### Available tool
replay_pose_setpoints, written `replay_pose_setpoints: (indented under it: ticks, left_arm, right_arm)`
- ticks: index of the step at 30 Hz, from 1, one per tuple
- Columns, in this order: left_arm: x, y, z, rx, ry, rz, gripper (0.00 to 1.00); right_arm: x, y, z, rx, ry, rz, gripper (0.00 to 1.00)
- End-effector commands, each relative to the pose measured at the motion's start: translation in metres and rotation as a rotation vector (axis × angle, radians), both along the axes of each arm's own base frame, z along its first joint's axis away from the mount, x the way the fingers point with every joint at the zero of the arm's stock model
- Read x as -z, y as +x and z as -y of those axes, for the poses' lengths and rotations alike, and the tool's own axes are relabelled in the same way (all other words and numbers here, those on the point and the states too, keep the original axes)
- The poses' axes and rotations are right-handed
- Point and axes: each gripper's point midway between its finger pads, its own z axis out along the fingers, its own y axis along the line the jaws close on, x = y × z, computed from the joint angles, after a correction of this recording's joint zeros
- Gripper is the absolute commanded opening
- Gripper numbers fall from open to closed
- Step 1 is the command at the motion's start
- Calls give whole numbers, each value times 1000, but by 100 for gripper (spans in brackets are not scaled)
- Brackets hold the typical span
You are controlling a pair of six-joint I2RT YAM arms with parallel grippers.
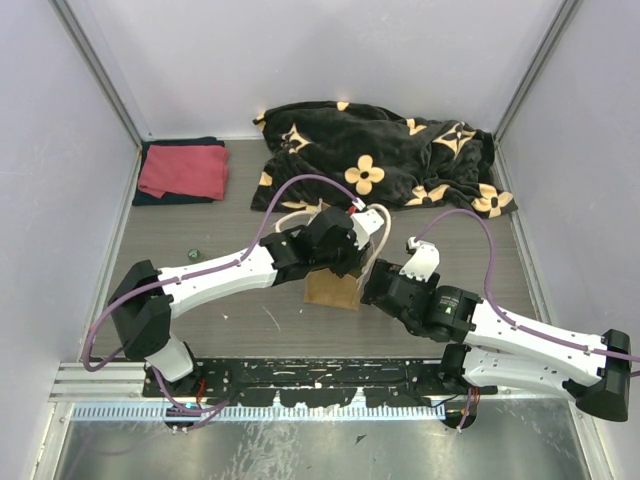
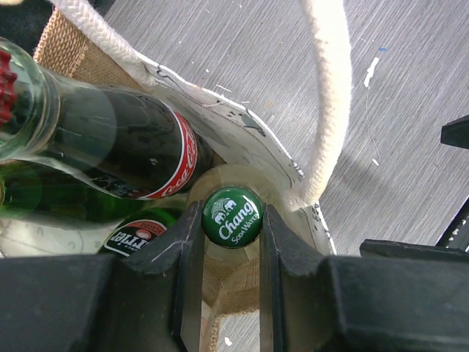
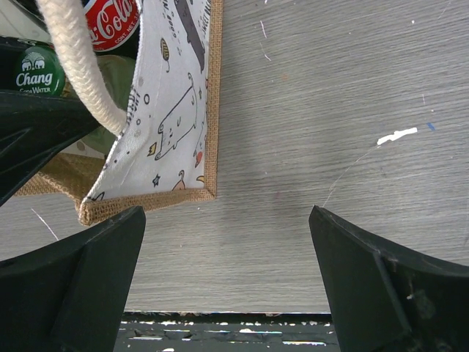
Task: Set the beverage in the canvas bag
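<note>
The canvas bag (image 1: 331,288) stands upright at the table's middle, tan-brown with white rope handles (image 2: 327,95) and a pale printed side (image 3: 173,110). My left gripper (image 2: 231,214) is above the bag's mouth, shut on the neck of a clear bottle with a green Chang soda water cap (image 2: 232,217), which is inside the bag at its corner. A Coca-Cola bottle (image 2: 124,150) and a green bottle (image 2: 136,236) also lie in the bag. My right gripper (image 3: 227,220) is open and empty, just right of the bag over bare table.
A black flower-patterned blanket (image 1: 385,150) lies heaped at the back. A red cloth on a dark one (image 1: 183,170) lies at the back left. The black rail (image 1: 330,385) runs along the table's near edge, close under my right gripper.
</note>
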Motion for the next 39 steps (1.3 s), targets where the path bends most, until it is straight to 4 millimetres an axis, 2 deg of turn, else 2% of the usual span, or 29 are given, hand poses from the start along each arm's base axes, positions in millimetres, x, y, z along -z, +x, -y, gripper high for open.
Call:
replay_pose_setpoints:
  ticks: [1,6,11,20,27,32,36,39]
  left_arm:
    - [-20,22,8,-34,-64,124,0]
    - [-14,21,6,-39,-59,118,0]
    - [-19,21,5,-49,-67,116,32]
    - [-34,19,-4,-67,-79,125,68]
    - [-48,14,-2,-46,-100,114,72]
    - [-65,11,-2,-39,-126,108,72]
    - [-93,11,-11,-53,-158,124,72]
    - [-121,15,-29,-91,-194,125,73]
  right_arm:
    - [-6,5,-2,13,29,27,100]
    - [-4,5,-2,14,29,25,100]
    - [-3,6,-4,10,27,21,100]
    - [0,6,-6,5,26,12,100]
    - [1,7,-10,-1,26,6,100]
    - [-1,7,-11,-1,28,9,100]
    - [-2,8,-11,-1,28,12,100]
    - [-2,8,-11,-2,26,10,100]
